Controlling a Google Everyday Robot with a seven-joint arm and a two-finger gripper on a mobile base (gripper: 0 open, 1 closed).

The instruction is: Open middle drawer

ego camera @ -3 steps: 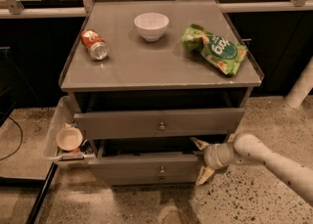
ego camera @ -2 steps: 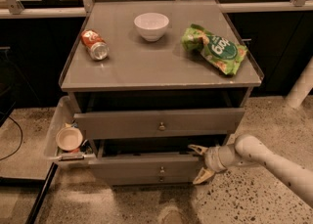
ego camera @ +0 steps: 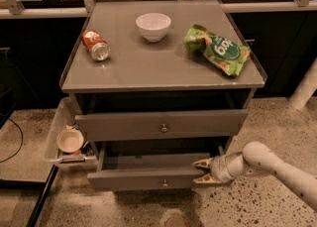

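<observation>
The middle drawer (ego camera: 143,178) is the lower grey front with a small round knob (ego camera: 165,183). It stands partly pulled out, and its shallow grey box (ego camera: 153,161) shows behind the front. My gripper (ego camera: 201,171) is at the right end of this front. It is open, with one fingertip (ego camera: 199,162) over the box and the other in front of the panel. The wider grey drawer (ego camera: 161,124) above is also pulled out.
On the cabinet top (ego camera: 148,67) are a white bowl (ego camera: 153,26), a tipped orange can (ego camera: 96,45) and a green chip bag (ego camera: 218,50). A pale tray (ego camera: 53,137) with a small bowl (ego camera: 70,141) sits at the left. The floor is speckled.
The gripper has shifted slightly down and toward the camera at the drawer's right end. The middle drawer front has come out a little further. The items on top have not moved.
</observation>
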